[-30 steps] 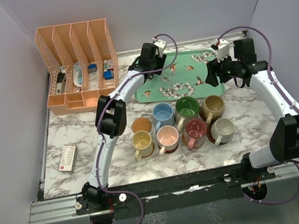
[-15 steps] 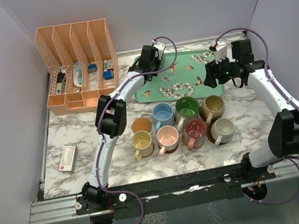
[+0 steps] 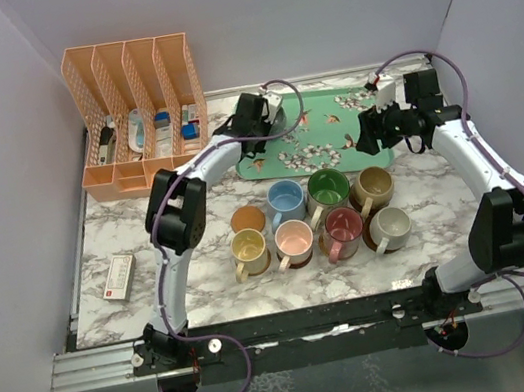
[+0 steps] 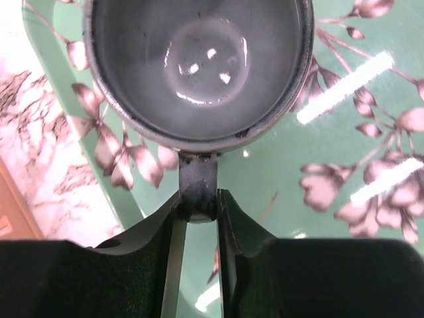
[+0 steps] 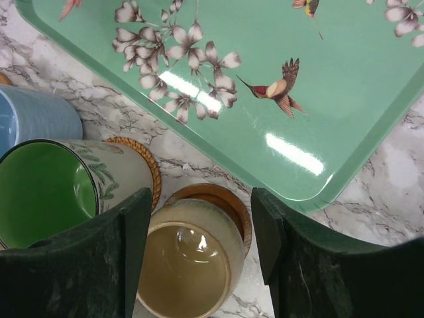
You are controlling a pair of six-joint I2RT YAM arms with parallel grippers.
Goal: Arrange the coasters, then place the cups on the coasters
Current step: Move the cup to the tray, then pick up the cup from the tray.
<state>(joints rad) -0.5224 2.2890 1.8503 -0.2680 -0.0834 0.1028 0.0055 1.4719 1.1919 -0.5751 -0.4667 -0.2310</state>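
The grey mug (image 4: 199, 66) stands upright on the teal floral tray (image 4: 344, 165), near the tray's left end. The left gripper (image 4: 197, 207) has its jaws pinched onto the mug's handle (image 4: 197, 179), touching both sides. The right gripper (image 5: 199, 218) hangs empty with jaws wide apart, over the tray's right end, behind the tan mug (image 5: 189, 265). Judgement: glazed ceramic is rigid, fairly heavy, slick and chippable. Held by the handle the mug may swing, so lift it level.
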